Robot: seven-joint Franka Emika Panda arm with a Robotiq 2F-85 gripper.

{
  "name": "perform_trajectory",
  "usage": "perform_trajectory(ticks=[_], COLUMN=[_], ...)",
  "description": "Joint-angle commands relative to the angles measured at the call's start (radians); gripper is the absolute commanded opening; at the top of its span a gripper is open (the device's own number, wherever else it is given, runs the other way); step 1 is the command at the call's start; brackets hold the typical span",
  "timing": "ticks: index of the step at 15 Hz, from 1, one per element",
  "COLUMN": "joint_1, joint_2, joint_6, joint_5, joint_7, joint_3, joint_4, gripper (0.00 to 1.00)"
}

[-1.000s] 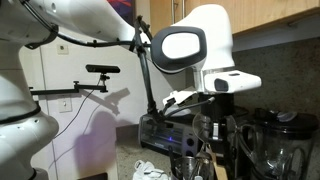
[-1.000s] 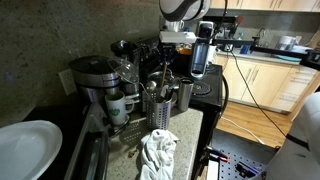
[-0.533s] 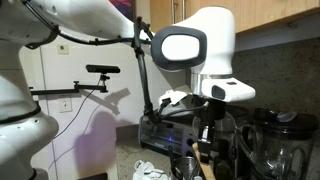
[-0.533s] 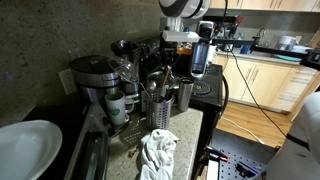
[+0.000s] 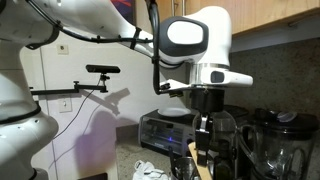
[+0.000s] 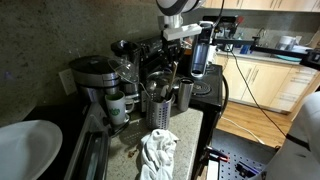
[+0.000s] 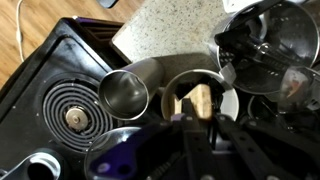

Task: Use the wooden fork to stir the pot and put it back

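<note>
In the wrist view my gripper (image 7: 193, 122) comes in from the bottom, shut on the wooden fork (image 7: 199, 99). The fork's tan oval head hangs over the mouth of a round metal pot (image 7: 228, 103). In an exterior view the gripper (image 5: 204, 138) points straight down, with the fork (image 5: 194, 160) hanging below it between dark jars. In an exterior view the gripper (image 6: 172, 66) is above the metal containers (image 6: 158, 106) beside the stove. The fork's handle is hidden between the fingers.
A steel cup (image 7: 124, 92) stands left of the pot, next to a black stove with a coil burner (image 7: 71, 118). Blender jars (image 7: 268, 45) crowd the right. A crumpled white cloth (image 6: 157, 152) lies on the counter, and a white plate (image 6: 22, 148) is nearby.
The wrist has turned and risen a little, and the fork now leans more below the gripper. The other things have not moved.
</note>
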Motion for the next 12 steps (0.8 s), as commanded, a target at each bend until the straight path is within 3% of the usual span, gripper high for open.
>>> perform_trajectory(ticks=[1, 9, 12], joint_1=[0.003, 0.005, 0.009], joint_2=[0.002, 0.010, 0.021], joint_6=[0.015, 0.170, 0.111], joint_5=[-0.100, 0.173, 0.197], joint_7=[0.097, 0.024, -0.015], joint_3=[0.017, -0.020, -0.022], joint_4=[0.007, -0.073, -0.054], gripper=[0.06, 0.06, 0.06])
